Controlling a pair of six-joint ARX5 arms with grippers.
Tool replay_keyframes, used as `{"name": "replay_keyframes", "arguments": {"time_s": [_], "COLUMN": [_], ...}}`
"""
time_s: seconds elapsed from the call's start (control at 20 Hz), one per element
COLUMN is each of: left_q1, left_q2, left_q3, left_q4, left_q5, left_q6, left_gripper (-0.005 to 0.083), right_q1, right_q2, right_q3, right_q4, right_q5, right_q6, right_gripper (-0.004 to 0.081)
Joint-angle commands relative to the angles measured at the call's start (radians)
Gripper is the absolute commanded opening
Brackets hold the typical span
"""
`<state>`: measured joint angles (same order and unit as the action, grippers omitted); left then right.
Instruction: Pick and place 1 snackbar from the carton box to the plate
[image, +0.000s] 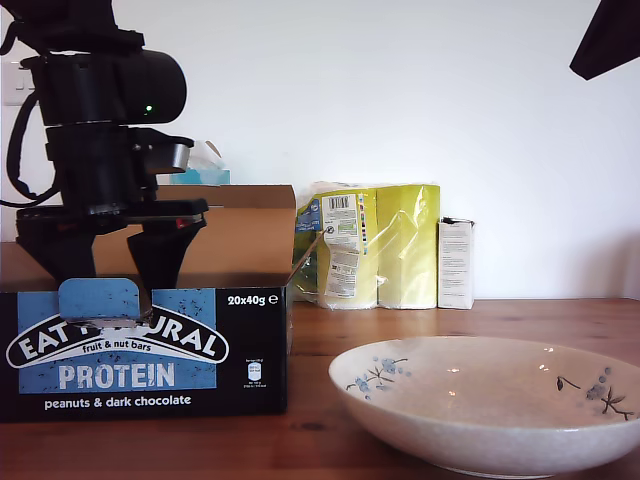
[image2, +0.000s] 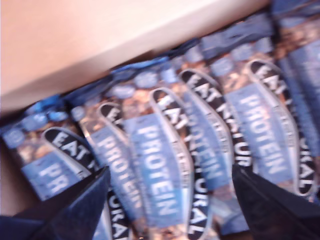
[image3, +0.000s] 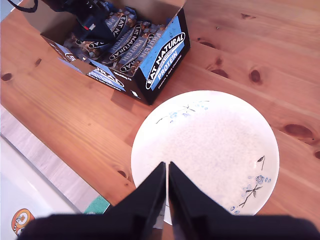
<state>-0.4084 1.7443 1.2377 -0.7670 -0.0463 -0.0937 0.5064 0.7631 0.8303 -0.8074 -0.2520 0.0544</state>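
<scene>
**Exterior view:** one carton box (image: 150, 350) at near left and one plate (image: 480, 440) at near right, both on the wooden surface (image: 305, 450). My first gripper (image: 112, 272) hangs over the box with its fingers spread.

**First wrist view:** at least five snackbars (image2: 155, 150) lie overlapped in a row inside the box. The spread fingers (image2: 75, 205) straddle the middle ones and grip none.

**Second wrist view:** my second gripper (image3: 166, 172), fingers pressed together and empty, hovers above the plate's rim.
</scene>
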Motion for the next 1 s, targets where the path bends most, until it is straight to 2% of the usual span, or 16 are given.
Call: {"name": "replay_keyframes", "arguments": {"time_s": [0.0, 0.35, 0.65, 0.95], "left_q1": [0.004, 0.003, 0.003, 0.002], "left_q2": [0.048, 0.051, 0.051, 0.017], "left_q3": [-0.007, -0.007, -0.007, 0.009], "left_q4": [-0.002, 0.006, -0.031, -0.031], "left_q5": [0.005, 0.030, 0.031, 0.067], "left_q6": [0.008, 0.003, -0.004, -0.004], "left_gripper": [0.0698, 0.0474, 0.0196, 0.0178], "right_q1": [0.005, 0.005, 0.005, 0.004], "right_q2": [-0.003, -0.003, -0.021, -0.140], "right_q3": [0.003, 0.003, 0.003, 0.003], "right_q4": [0.006, 0.002, 0.001, -0.013], "right_q5": [0.000, 0.000, 0.000, 0.021], "right_q6": [-0.003, -0.003, -0.003, -0.003], "right_gripper": [-0.0013, -0.0013, -0.0013, -0.0013]}}
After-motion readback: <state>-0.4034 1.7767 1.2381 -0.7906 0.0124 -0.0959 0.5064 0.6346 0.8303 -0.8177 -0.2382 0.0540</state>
